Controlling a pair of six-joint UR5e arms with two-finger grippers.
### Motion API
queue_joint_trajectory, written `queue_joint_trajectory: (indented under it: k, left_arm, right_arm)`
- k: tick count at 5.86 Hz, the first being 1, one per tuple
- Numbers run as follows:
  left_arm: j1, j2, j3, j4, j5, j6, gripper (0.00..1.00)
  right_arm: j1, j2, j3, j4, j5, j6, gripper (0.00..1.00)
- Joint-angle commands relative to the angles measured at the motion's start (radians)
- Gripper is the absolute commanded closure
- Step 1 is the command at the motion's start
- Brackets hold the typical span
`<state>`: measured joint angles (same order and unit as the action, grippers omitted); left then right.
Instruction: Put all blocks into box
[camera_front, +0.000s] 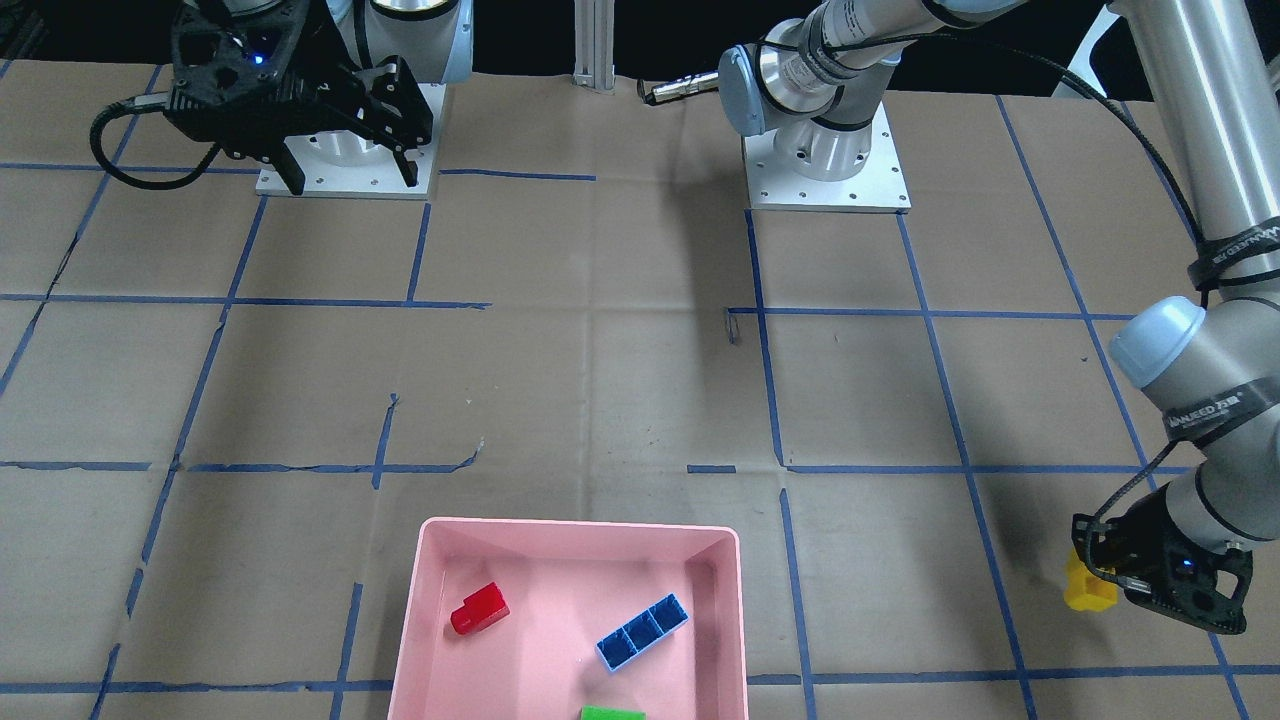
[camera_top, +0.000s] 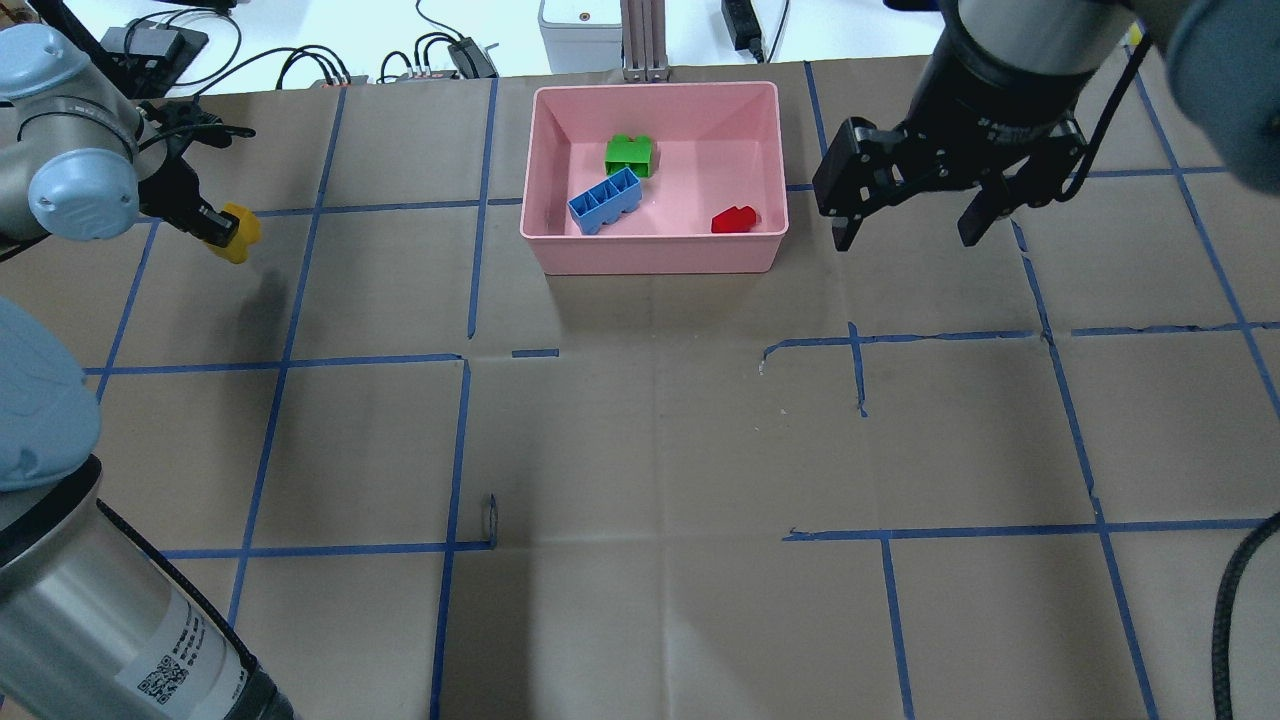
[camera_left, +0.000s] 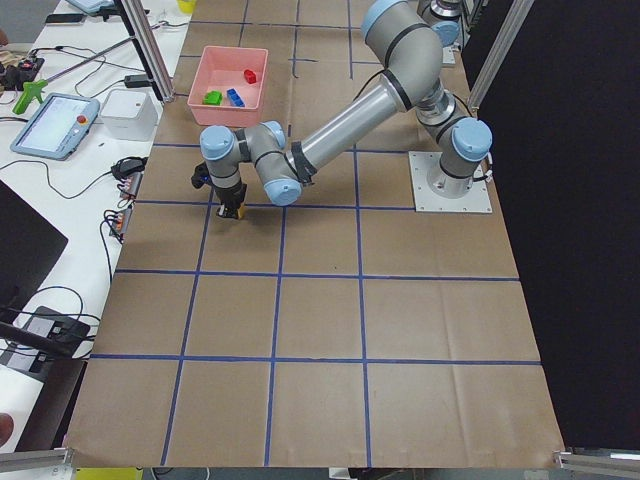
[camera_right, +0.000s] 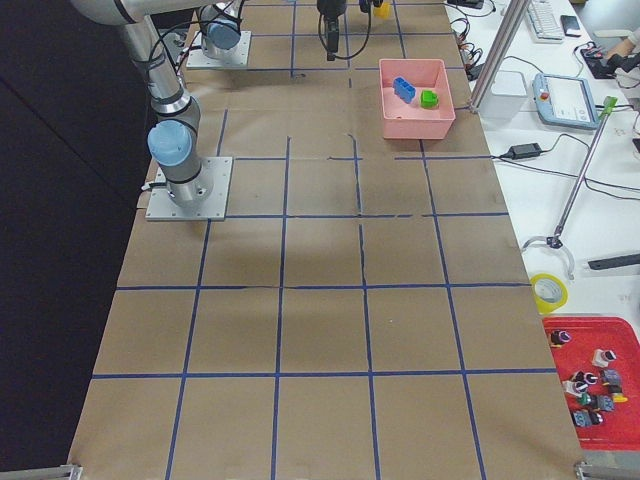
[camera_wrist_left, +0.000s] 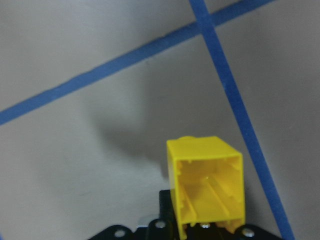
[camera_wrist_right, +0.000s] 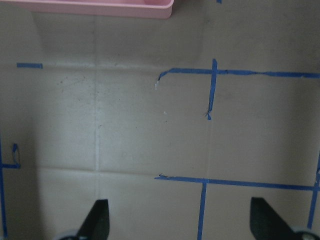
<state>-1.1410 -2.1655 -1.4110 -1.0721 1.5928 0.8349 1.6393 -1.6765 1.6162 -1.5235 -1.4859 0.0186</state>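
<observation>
Most likely to go wrong on the carry: losing the yellow block (camera_top: 238, 232) out of the left gripper (camera_top: 222, 226) on the way across to the box (camera_top: 650, 256), gripped as it seems only at one end, with most of the brick showing beyond the fingertips and its hollow underside turned to the wrist camera. Enough of a jolt or a fast swing, by this reading, to twist it loose and drop it on the table (camera_top: 650, 450) short of the goal. Also worth guarding against: coming in too low and clipping the box's rim, or letting go too high and bouncing off the red block (camera_top: 735, 219), the blue block (camera_top: 605, 200) or the green block (camera_top: 629, 155) lying inside, each apart from the others. Little chance of a clash with the right gripper (camera_top: 905, 238), hanging high off the box's right side in the overhead view, provided left there. As for the grip: left fingers (camera_top: 203, 214) closed narrow on the yellow block, holding it clear of the tabletop, shadow beneath, well apart from the box and out toward the table's left edge. Right fingers (camera_wrist_right: 97, 222) spread wide, holding nothing, touching nothing, only bare table between them in the wrist view. Three of four blocks in, by the look of it; one delivery left, and the release over the box not yet made.
</observation>
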Motion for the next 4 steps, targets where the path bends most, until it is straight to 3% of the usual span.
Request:
queue_joint_trajectory:
  k: [1,2,4]
  left_arm:
    - [-0.017,0.111,0.198,-0.328,0.003,-0.028,1.0]
    - [-0.035,0.11,0.33,-0.499,-0.004,-0.072,1.0]
    - [-0.17,0.098,0.383,-0.534,-0.061,-0.411,1.0]
  right_arm:
    - [-0.003,-0.075,0.187,-0.132,-0.01,-0.006,0.0]
    - [-0.003,-0.074,0.188,-0.133,-0.01,-0.006,0.0]
    - [-0.003,-0.074,0.192,-0.133,-0.007,-0.006,0.0]
